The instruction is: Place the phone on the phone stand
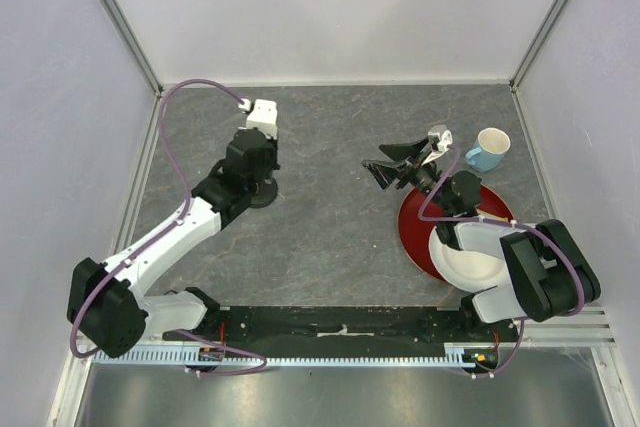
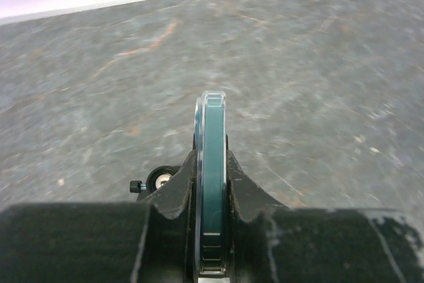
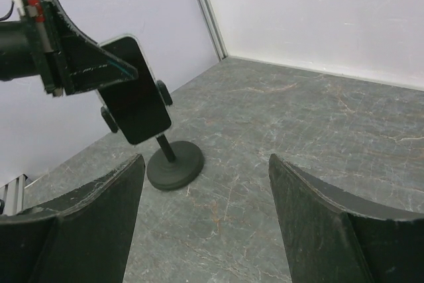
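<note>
Left gripper point(image 2: 211, 171) clamps the phone point(image 2: 211, 124) by its flat faces; I hold it upright, the stand point(image 3: 174, 167) just below my fingers, ready for seating.

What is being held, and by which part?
The left gripper pinches the phone by its flat faces near one end; the right gripper holds nothing.

Open table point(image 1: 330, 227) separates the phone stand point(image 3: 175, 165) from the red plate point(image 1: 413, 239) and mug point(image 1: 488, 150) at right.
</note>
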Controlling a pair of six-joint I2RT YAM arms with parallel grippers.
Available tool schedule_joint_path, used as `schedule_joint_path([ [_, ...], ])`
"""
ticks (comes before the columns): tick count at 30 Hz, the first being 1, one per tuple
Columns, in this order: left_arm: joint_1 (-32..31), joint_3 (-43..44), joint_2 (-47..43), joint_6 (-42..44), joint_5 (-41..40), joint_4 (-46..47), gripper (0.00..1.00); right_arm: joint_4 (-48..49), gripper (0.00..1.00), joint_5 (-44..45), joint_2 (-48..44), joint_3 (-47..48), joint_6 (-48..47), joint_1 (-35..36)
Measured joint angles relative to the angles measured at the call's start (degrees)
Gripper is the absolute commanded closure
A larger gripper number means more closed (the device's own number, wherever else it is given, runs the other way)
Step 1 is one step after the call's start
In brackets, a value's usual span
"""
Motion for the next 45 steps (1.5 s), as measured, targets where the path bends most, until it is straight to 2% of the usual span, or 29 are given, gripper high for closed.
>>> schedule_joint_path([
  [6, 11.41, 0.02, -0.26, -2.69, 1.18, -0.39, 0.98, 0.00, 0.18, -0.02, 0.13, 0.00, 0.26, 0.00],
  [16, 30.10, -0.66, -0.98, -4.98, 17.70, 1.77, 0.98, 0.00, 0.18, -0.04, 0.85, 0.02, 0.66, 0.00],
  [21, 35.50, -1.05, -0.55, -5.81, 25.42, 4.33, 0.98, 0.02, 0.18, -0.07, 1.05, 0.02, 0.90, 0.00],
  [30, 37.29, -1.05, 2.73, -5.35, 32.33, 9.55, 0.98, 0.07, 0.18, -0.31, 1.38, 0.02, 1.57, 0.00],
  [42, 36.50, -0.92, 5.22, -4.48, 32.33, 12.85, 0.98, 0.07, 0.18, -1.01, 2.78, 0.04, 2.73, 0.00],
  [45, 35.89, -0.92, 5.29, -4.13, 31.28, 12.83, 0.95, 0.07, 0.18, -1.20, 2.78, 0.04, 2.75, 0.00],
])
